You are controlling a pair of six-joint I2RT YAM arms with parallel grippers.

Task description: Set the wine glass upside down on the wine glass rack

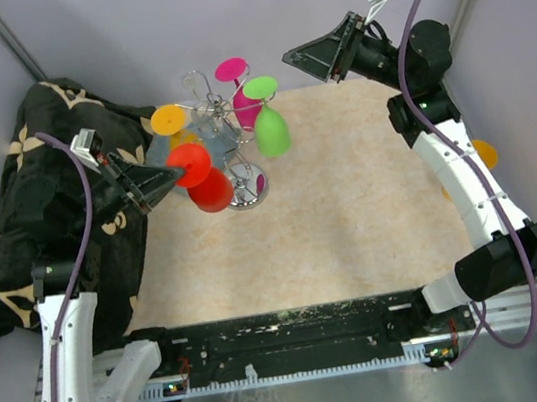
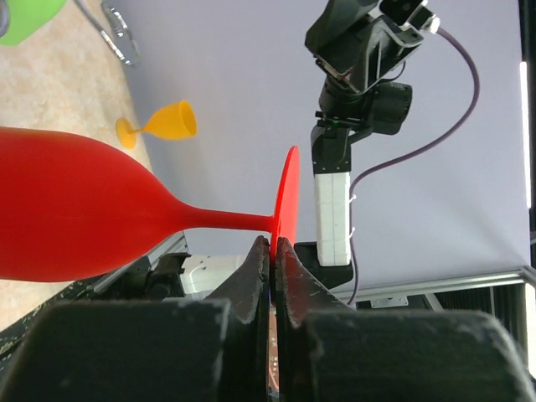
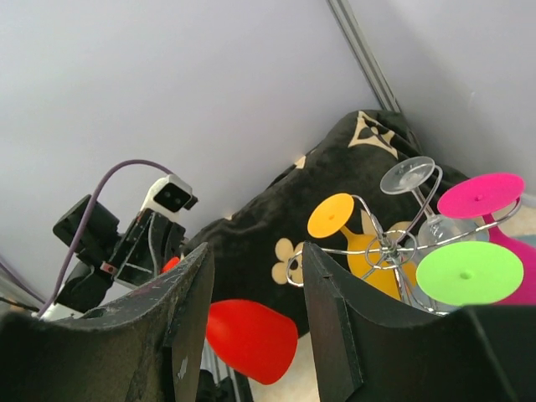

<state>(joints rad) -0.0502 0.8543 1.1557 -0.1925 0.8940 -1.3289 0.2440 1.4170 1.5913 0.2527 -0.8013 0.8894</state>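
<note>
The red wine glass [image 1: 212,191] hangs foot-up and tilted just left of the wine glass rack [image 1: 222,127], close to its shiny round base [image 1: 247,192]. My left gripper [image 1: 160,182] is shut on the rim of the glass's foot. In the left wrist view the thin red foot [image 2: 289,197] is pinched between the jaws of the left gripper [image 2: 274,243], and the bowl [image 2: 67,213] reaches left. My right gripper [image 1: 313,58] hovers open and empty to the right of the rack. In its own view the right gripper [image 3: 255,276] frames the red bowl [image 3: 251,339].
Orange [image 1: 168,120], magenta [image 1: 231,69], green [image 1: 271,132] and clear [image 1: 192,79] glasses hang upside down on the rack. Another orange glass [image 2: 159,124] stands on the mat by the right arm [image 1: 456,173]. A black patterned cloth [image 1: 55,192] covers the left side.
</note>
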